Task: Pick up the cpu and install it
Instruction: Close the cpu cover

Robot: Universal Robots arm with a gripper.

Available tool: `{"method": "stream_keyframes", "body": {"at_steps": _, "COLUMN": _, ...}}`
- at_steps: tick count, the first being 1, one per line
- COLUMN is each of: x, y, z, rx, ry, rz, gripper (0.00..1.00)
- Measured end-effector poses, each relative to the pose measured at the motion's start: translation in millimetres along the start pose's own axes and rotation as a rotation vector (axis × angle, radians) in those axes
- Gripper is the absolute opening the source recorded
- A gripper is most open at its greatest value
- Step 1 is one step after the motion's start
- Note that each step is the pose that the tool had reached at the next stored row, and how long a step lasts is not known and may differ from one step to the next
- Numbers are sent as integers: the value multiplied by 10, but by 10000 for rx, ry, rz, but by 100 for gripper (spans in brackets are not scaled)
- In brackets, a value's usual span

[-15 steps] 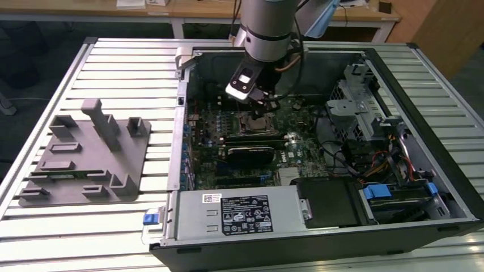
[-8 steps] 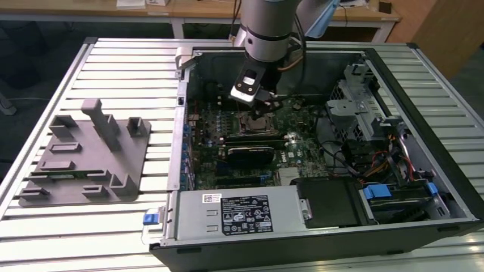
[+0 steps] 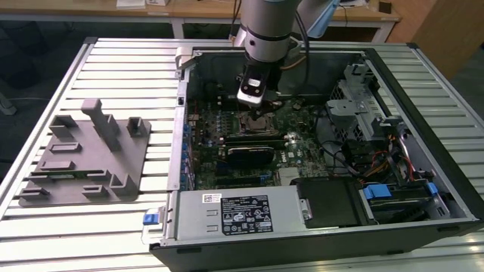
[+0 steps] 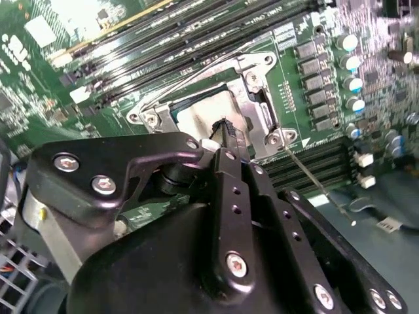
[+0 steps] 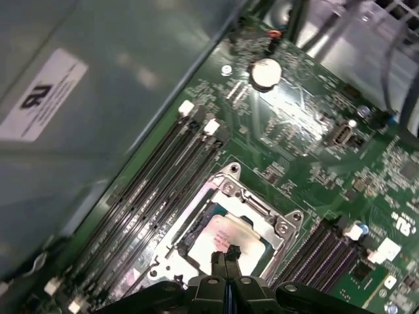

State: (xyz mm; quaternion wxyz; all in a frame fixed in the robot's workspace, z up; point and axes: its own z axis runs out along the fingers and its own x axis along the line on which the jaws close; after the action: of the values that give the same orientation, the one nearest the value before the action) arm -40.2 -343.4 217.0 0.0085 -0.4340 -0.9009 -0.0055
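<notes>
Now my gripper (image 5: 226, 252), fingers pressed together on nothing, hangs tip-down over the cpu (image 5: 226, 230), which lies flat inside the socket frame (image 5: 256, 205) on the motherboard (image 5: 308, 131), directly beneath my tips, touching or not I cannot tell.

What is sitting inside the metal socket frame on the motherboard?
The cpu lies inside the socket frame. The shut gripper hangs over its middle, covering that patch; whatever lies beneath the cpu is hidden.
</notes>
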Motion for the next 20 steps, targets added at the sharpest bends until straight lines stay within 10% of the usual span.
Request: {"method": "stream_keyframes", "body": {"at_steps": 20, "x": 0, "y": 0, "z": 6, "rx": 71, "ry": 9, "rz": -3566, "gripper": 11}}
